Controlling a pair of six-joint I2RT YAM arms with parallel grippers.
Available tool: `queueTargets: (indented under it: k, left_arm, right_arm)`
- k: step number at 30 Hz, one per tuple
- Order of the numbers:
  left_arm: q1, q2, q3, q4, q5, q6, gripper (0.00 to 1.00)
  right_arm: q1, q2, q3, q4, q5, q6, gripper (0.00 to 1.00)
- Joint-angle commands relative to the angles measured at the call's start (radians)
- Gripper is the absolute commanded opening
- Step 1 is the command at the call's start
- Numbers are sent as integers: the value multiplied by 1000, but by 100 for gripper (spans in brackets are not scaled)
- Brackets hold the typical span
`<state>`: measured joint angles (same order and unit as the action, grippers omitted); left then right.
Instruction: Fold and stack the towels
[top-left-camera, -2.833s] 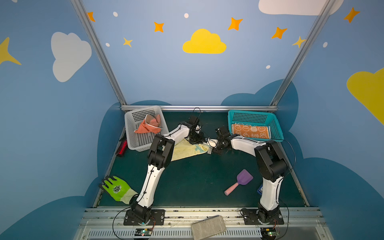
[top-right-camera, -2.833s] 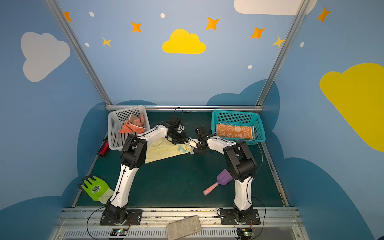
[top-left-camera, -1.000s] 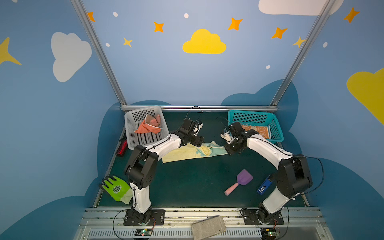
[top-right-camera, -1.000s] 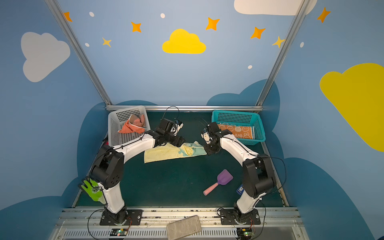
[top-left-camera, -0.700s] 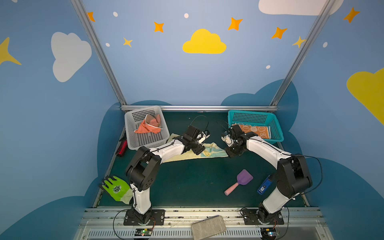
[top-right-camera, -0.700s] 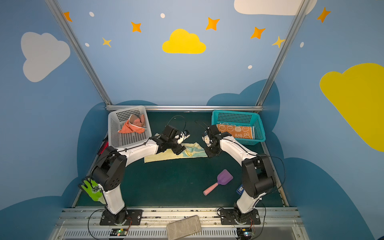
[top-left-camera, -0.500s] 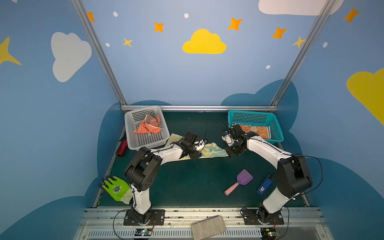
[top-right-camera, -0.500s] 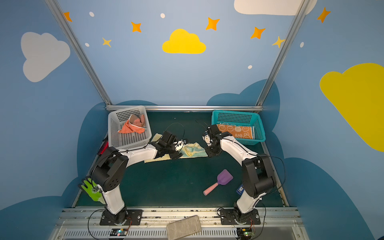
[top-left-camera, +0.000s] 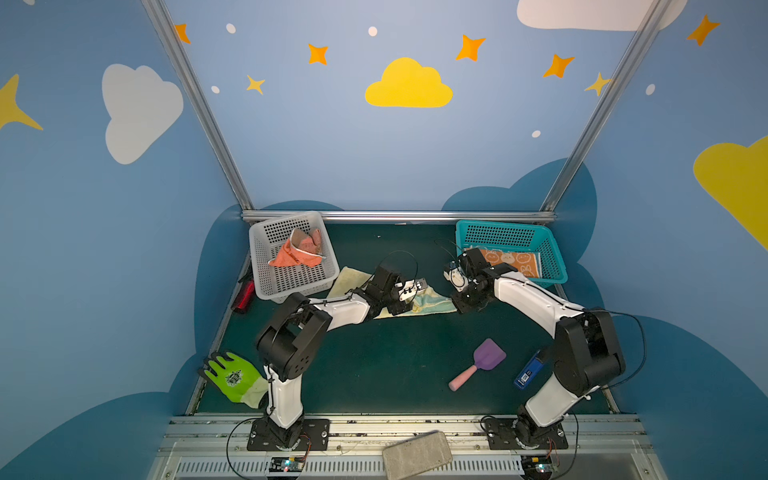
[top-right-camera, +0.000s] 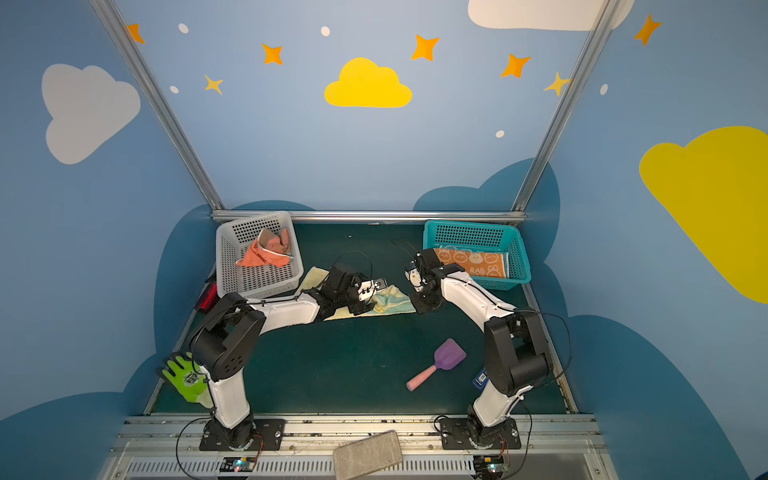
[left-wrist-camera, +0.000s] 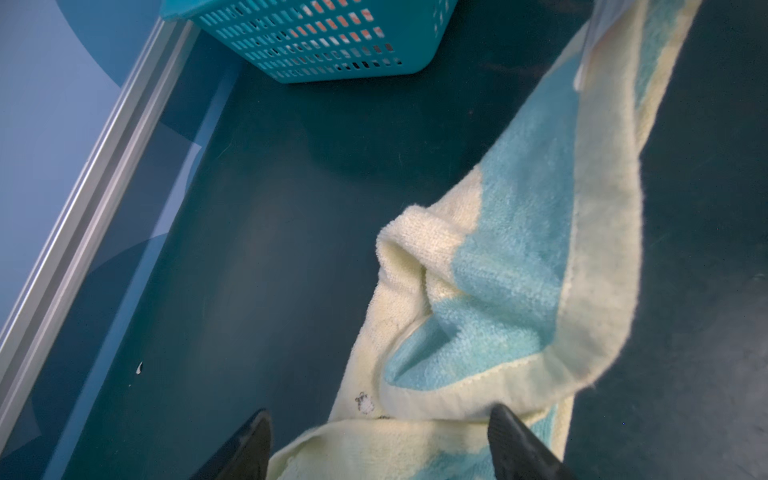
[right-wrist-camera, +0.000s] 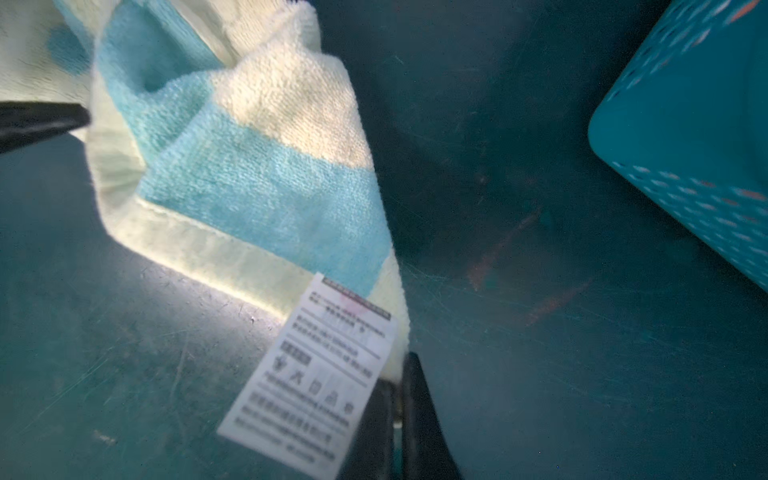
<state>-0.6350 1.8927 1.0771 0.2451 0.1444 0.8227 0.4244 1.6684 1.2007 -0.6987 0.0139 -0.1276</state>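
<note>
A pale yellow-blue striped towel lies rumpled on the green mat between the two baskets. My left gripper hovers low over its middle, open, with a fold of the cloth between the spread fingertips. My right gripper is shut on the towel's right corner, beside its white care label. An orange towel with white rabbits lies flat in the teal basket. A salmon towel sits crumpled in the grey basket.
The grey basket stands back left and the teal basket back right. A lime-green glove, a purple scoop, a small blue item and a red tool lie on the mat. A grey block rests on the front rail.
My left gripper has come forward and down from the towel's back edge onto its middle, staying open. The right gripper has held the corner and drawn it to the right.
</note>
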Motion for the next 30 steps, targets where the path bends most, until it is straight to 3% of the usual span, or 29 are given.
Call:
queueTargets:
  k: [1, 13, 30]
  left_arm:
    - [-3, 26, 9, 31, -10, 21, 81]
    - [-2, 38, -9, 33, -55, 121, 79]
    - [-12, 72, 14, 29, -28, 154, 76]
  right_arm:
    - [-4, -48, -5, 11, -13, 0, 0]
    - [-9, -61, -18, 17, -1, -3, 0]
    - [-10, -86, -27, 34, -17, 0, 0]
